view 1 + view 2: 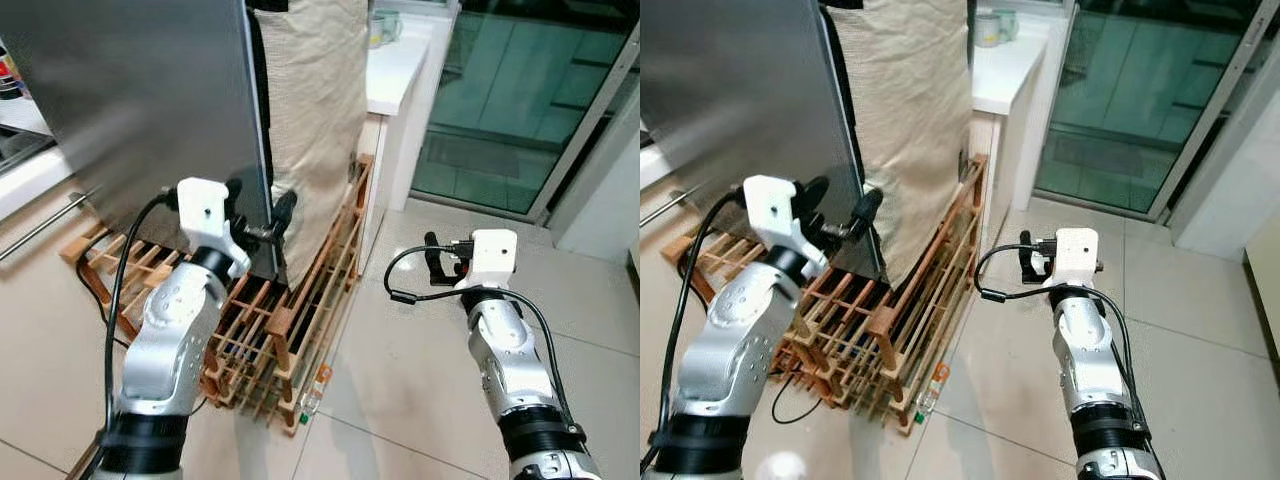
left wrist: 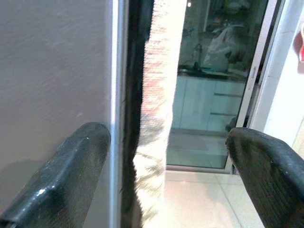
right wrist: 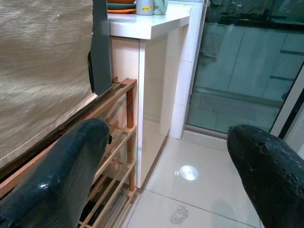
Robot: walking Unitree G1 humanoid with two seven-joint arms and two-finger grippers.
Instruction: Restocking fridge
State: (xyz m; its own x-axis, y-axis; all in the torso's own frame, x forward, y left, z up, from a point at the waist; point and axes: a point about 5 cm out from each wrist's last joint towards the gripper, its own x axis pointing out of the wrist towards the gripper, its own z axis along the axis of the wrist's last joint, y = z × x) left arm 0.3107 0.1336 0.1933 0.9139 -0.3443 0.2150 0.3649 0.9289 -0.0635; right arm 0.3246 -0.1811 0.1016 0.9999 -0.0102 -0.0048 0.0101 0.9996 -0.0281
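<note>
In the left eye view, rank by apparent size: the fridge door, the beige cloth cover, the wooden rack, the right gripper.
1. Fridge door, though nearness to the camera enlarges it.
2. Wooden rack and beige cloth cover look about alike; unranked.
3. Right gripper, clearly smallest.

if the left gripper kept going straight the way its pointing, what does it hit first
Probably the fridge door's edge. The left gripper is open, one finger against the grey door face, the other out past the edge towards the beige cloth. Depth is hard to judge.
</note>
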